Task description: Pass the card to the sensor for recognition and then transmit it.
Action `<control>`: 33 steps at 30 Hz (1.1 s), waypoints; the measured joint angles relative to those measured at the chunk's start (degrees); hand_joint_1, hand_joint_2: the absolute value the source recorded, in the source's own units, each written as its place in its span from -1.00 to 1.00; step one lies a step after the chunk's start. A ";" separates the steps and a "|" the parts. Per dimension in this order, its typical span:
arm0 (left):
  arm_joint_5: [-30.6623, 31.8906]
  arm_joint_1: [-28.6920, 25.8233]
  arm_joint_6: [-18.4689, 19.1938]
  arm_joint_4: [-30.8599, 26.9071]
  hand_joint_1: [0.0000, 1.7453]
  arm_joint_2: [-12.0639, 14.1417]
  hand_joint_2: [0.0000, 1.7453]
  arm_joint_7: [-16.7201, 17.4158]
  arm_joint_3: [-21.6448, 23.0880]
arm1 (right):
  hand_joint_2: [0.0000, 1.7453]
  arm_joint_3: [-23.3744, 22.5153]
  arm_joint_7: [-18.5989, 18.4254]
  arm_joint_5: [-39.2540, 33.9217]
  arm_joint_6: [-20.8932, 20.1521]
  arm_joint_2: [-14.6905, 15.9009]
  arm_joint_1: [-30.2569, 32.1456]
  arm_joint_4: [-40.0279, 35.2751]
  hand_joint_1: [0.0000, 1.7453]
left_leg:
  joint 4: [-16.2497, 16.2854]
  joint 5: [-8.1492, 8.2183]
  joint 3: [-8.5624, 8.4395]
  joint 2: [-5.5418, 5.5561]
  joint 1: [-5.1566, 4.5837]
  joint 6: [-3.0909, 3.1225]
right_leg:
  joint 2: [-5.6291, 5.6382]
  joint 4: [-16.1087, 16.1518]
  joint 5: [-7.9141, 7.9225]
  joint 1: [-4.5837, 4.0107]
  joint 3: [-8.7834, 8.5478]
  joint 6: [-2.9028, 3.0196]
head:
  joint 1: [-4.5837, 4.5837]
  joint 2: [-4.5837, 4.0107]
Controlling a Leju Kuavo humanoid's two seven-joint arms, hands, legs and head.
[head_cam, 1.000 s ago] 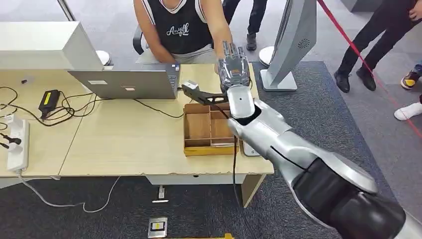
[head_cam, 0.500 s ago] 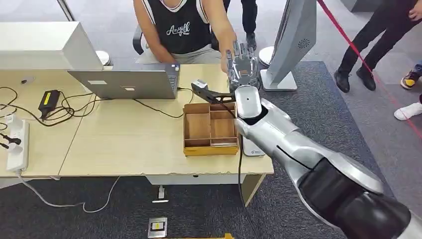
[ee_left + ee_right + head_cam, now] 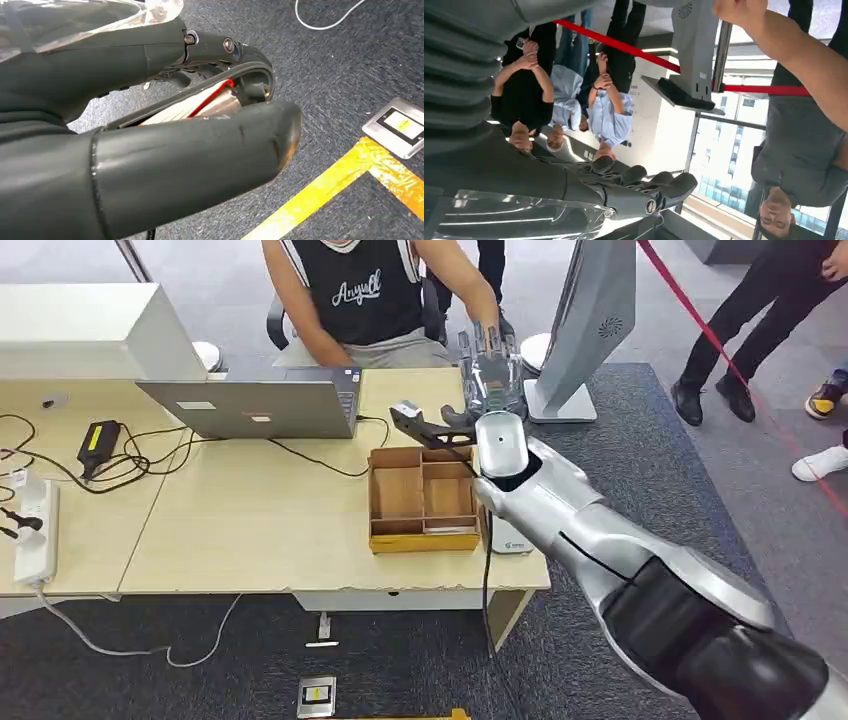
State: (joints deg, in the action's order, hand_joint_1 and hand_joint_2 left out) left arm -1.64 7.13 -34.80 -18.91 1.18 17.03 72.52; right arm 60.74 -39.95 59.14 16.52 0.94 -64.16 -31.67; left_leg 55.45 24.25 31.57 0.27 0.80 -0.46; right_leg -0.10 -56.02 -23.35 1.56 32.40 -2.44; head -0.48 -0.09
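The right hand (image 3: 488, 380) is stretched out past the far edge of the counter (image 3: 250, 530), fingers straight and side by side, pinching nothing I can see. A person's hand (image 3: 489, 332) sits right at its fingertips. The card itself I cannot make out; it may be hidden between the two. Best to hold the arm steady and the fingers slack until the person has a firm hold. The left hand (image 3: 150, 150) hangs over the carpet, fingers curled in.

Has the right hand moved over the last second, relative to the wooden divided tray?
Yes. The silver right hand moved farther from the wooden divided tray, to the right, toward the desk's right edge.
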 joint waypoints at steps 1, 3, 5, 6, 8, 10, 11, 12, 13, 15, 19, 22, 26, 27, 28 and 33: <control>0.00 -0.01 0.00 0.00 -1.00 0.00 -1.00 0.00 0.00 | -1.00 0.00 0.00 0.02 0.00 0.02 0.00 0.00 -1.00 | 0.00 0.00 0.00 0.00 0.00 0.00 | 0.00 0.00 0.00 0.00 0.00 0.00 | -0.02 0.00; 0.00 -0.01 -0.02 0.00 -1.00 0.00 -1.00 0.00 0.00 | -1.00 0.00 0.00 0.20 0.00 0.09 0.00 0.00 -1.00 | 0.00 0.00 0.00 0.00 0.00 0.00 | 0.00 0.00 0.00 0.00 0.00 0.00 | 0.00 0.00; -0.02 -0.04 -0.04 0.00 -1.00 0.00 -1.00 0.00 0.00 | -1.00 0.02 0.04 0.57 0.02 0.13 0.01 0.00 -1.00 | 0.00 0.00 0.01 0.00 0.00 0.00 | 0.00 0.00 0.00 0.00 0.00 0.00 | -0.02 0.02; -0.06 -0.10 -0.17 0.00 -1.00 0.00 -1.00 0.00 0.00 | -1.00 0.04 0.34 0.74 0.15 0.15 0.02 -0.02 -1.00 | 0.00 0.00 0.01 0.00 0.00 0.00 | 0.00 0.00 0.00 0.00 0.00 0.00 | -0.02 0.00; -0.13 -0.18 -0.31 0.00 -1.00 0.00 -1.00 0.00 0.00 | -1.00 0.11 0.95 0.94 0.41 0.20 0.12 -0.17 -1.00 | 0.00 0.00 0.03 0.00 0.00 0.00 | 0.00 0.00 0.00 0.00 0.00 0.00 | 0.00 0.00; -0.44 -0.33 -0.70 0.00 -1.00 0.00 -1.00 -0.15 0.00 | -1.00 0.13 1.90 0.90 1.27 0.40 0.36 -0.66 -1.00 | 0.00 0.00 0.03 0.00 0.00 0.00 | 0.00 0.01 0.00 0.00 0.01 0.00 | 0.00 0.02; -0.53 -0.45 -0.83 0.00 -1.00 0.00 -1.00 -0.22 -0.02 | -1.00 0.11 2.32 0.79 1.97 0.55 0.60 -1.03 -1.00 | 0.00 0.00 0.02 0.00 0.00 0.00 | 0.00 0.01 0.00 0.00 0.01 0.00 | -0.02 0.00; -0.70 -0.57 -1.07 0.00 -1.00 0.00 -1.00 -0.28 -0.02 | -1.00 0.09 2.84 0.52 3.13 0.83 0.89 -1.64 -1.00 | 0.00 0.00 0.03 0.01 0.00 0.00 | 0.00 0.01 0.00 0.00 0.01 0.00 | 0.00 0.00; -0.90 -0.69 -1.18 0.00 -1.00 0.00 -1.00 -0.37 -0.02 | -1.00 0.00 3.17 0.31 4.27 1.23 1.19 -2.14 -1.00 | 0.00 0.00 0.04 0.01 0.00 0.00 | 0.00 0.02 0.00 0.00 0.02 0.00 | -0.02 0.00; -1.05 -0.84 -1.20 0.00 -1.00 0.00 -1.00 -0.42 -0.11 | -1.00 -0.35 3.30 0.15 6.26 2.38 2.04 -3.47 -1.00 | 0.01 0.00 0.02 0.01 0.00 0.00 | 0.00 0.03 0.00 0.00 0.04 0.00 | -0.02 0.02; -1.57 -0.90 -1.20 0.00 -1.00 0.04 -1.00 -0.42 -0.15 | -1.00 -1.57 2.65 -0.04 8.35 5.20 4.06 -6.45 -1.00 | 0.02 0.00 -0.02 -0.01 -0.01 0.00 | 0.01 0.04 0.00 0.01 0.03 0.00 | 0.00 0.00; -2.06 -1.05 -1.64 0.00 -1.00 0.11 -1.00 -0.50 -0.37 | -1.00 -3.68 0.59 -1.90 10.25 9.82 7.07 -10.37 -1.00 | 0.06 0.01 -0.05 0.13 -0.01 0.01 | -0.05 0.10 -0.01 0.01 -0.04 -0.01 | 0.00 0.02; -2.16 -1.33 -1.88 0.00 -1.00 0.22 -1.00 -0.52 -0.44 | -1.00 -7.92 -0.13 -3.06 11.06 15.42 10.83 -14.69 -1.00 | 0.06 0.04 -0.03 0.08 -0.04 0.06 | -0.03 0.10 0.01 0.04 -0.06 -0.03 | -0.09 0.00; -2.30 -1.35 -1.88 0.00 -1.00 0.22 -1.00 -0.52 -0.44 | -1.00 -9.31 -0.17 -3.15 11.06 17.05 11.51 -15.94 -1.00 | 0.05 0.05 -0.03 0.06 -0.05 0.05 | 0.01 0.09 0.01 0.05 -0.04 -0.02 | -0.11 0.00; -2.30 -1.37 -1.88 0.00 -1.00 0.24 -1.00 -0.52 -0.44 | -1.00 -9.84 -0.20 -3.17 11.04 17.54 12.43 -16.40 -1.00 | 0.05 0.07 -0.07 -0.03 -0.06 0.03 | 0.08 0.09 0.02 0.05 -0.02 -0.01 | -0.11 0.02; -3.06 -1.41 -1.90 0.00 -1.00 0.44 -1.00 -0.55 -0.50 | -1.00 -15.81 -0.15 -3.30 11.24 23.15 17.60 -23.76 -1.00 | 0.04 0.07 -0.05 0.01 -0.03 0.03 | 0.06 0.09 0.01 0.03 -0.02 -0.01 | -0.02 0.00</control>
State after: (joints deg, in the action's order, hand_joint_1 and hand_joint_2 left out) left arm -4.70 5.73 -36.70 -18.91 1.62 16.48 72.02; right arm 44.93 -40.11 55.84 27.76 24.09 -46.56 -55.44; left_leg 55.50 24.32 31.52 0.27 0.77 -0.43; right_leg -0.05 -55.93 -23.34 1.59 32.38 -2.45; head -0.50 -0.09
